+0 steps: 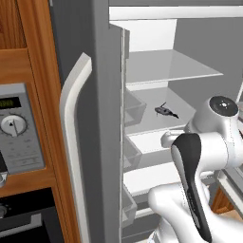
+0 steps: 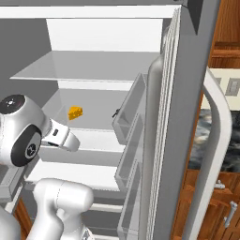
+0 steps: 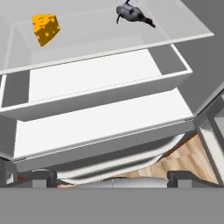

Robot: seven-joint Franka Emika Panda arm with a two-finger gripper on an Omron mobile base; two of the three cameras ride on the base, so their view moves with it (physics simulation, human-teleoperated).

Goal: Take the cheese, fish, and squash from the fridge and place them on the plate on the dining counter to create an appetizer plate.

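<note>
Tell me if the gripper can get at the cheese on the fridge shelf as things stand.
Probably yes. The fridge door stands open, the cheese sits alone on its shelf with the fish well apart, and the open gripper hangs lower down, so it must rise first.

Arm bent at elbow, wrist reaching fwd and angled down. Gripper jaws spread wide, nothing betw. fingertips.

Cheese sitting on lower fridge shelf at left, fish lying on same shelf at right, well apart. White drawers showing below; wooden floor showing underneath.
</note>
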